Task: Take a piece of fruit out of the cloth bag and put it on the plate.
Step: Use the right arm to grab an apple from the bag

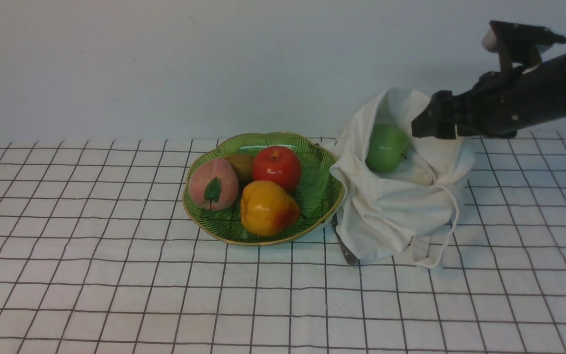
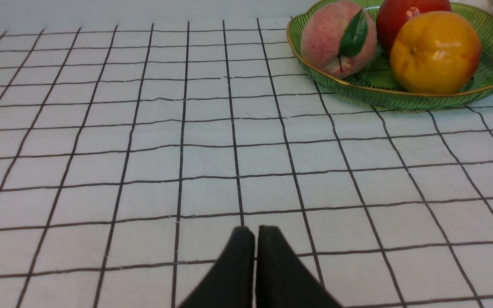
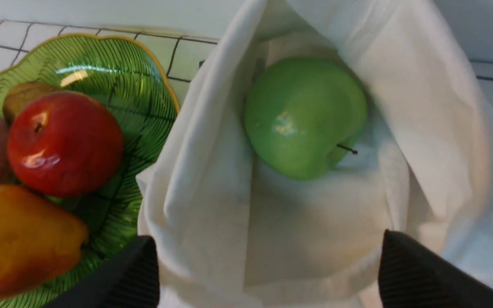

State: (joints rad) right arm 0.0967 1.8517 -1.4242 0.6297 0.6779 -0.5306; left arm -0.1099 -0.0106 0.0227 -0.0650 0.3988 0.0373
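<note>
R gripper point(image 3: 268, 246) is held spread wide over cloth bag point(image 1: 396, 211) mouth so green apple point(image 3: 304, 117) can be taken; L gripper point(image 2: 255, 233) parked clenched

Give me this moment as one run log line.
right hand: open, over cloth bag mouth | green apple: in bag, ungrasped | left hand: shut | plate: beside bag
</note>
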